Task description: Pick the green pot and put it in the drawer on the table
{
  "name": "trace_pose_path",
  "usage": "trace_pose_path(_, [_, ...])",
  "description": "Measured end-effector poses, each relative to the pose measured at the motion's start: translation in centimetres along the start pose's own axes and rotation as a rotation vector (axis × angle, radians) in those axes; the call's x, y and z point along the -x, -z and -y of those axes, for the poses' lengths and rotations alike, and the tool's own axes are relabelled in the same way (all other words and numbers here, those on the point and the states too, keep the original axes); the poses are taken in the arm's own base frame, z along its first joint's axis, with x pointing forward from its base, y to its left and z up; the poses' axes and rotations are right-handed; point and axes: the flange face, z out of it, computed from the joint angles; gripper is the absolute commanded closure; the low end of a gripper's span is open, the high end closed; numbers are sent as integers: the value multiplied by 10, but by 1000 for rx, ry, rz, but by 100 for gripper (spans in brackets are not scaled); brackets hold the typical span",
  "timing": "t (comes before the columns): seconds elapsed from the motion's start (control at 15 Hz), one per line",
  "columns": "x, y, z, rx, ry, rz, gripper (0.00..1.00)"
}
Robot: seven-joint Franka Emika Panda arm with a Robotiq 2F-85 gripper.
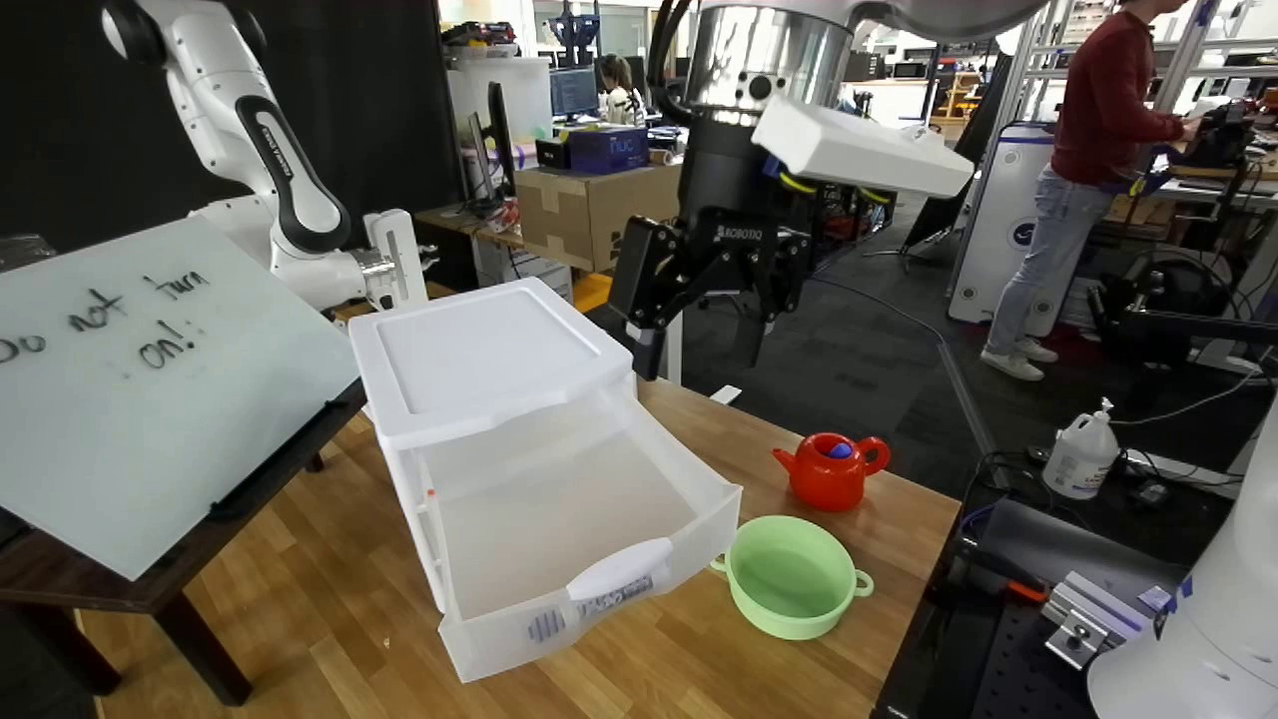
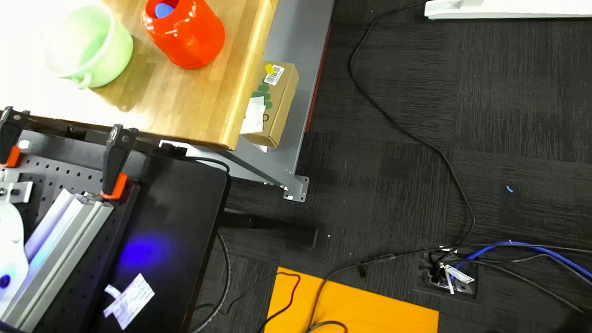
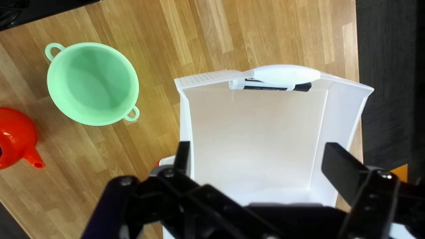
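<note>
The green pot [image 1: 794, 579] stands upright on the wooden table [image 1: 339, 629], beside the drawer's front corner; its inside looks empty. It also shows in an exterior view [image 2: 106, 60] and in the wrist view [image 3: 93, 83], at upper left. The white translucent drawer [image 1: 559, 509] is pulled out of its white unit [image 1: 489, 359]; it fills the middle of the wrist view [image 3: 255, 126]. My gripper [image 1: 699, 350] is open and empty, raised above the table near the unit's side. In the wrist view its fingers [image 3: 255, 144] are wide apart over the drawer.
A red teapot [image 1: 827, 479] with something blue in its top stands close to the green pot. A marker shows at the drawer's front handle. A white board with handwriting [image 1: 180, 379] leans beside the unit, with another robot arm [image 1: 285, 180] behind it.
</note>
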Motion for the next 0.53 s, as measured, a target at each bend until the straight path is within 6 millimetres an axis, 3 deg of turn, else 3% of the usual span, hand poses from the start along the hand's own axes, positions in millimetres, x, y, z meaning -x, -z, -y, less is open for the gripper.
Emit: trace_pose_path(0.53, [-5, 6, -2, 6, -19, -17, 0])
